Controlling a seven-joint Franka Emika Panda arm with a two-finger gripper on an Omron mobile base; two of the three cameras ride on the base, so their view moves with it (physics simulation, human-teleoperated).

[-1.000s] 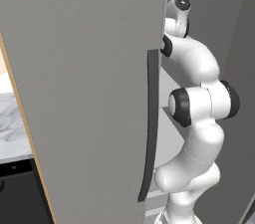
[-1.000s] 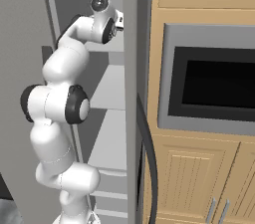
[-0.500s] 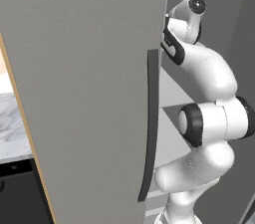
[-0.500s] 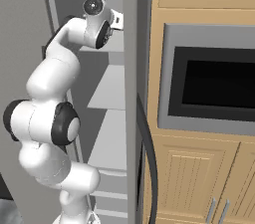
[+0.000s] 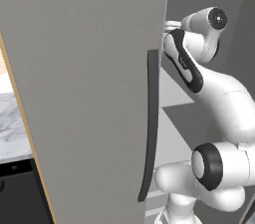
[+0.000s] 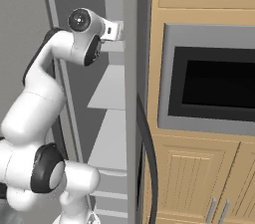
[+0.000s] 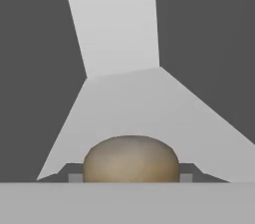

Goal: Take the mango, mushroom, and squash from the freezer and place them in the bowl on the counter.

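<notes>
— Mushroom position? The tan-brown round-capped mushroom (image 7: 130,159) sits between the fingertips of the tool (image 7: 130,178), clenched on it.

— Above the pale grey freezer shelf (image 7: 149,113), inside the tall grey freezer (image 5: 89,93).

The freezer (image 5: 89,93) is plain grey, with a dark grey handle (image 5: 149,123) and pale grey shelves (image 6: 112,88). The mushroom (image 7: 130,158) looks tan-brown. The worktop (image 5: 12,128) seems white marble, grey-veined.
</notes>
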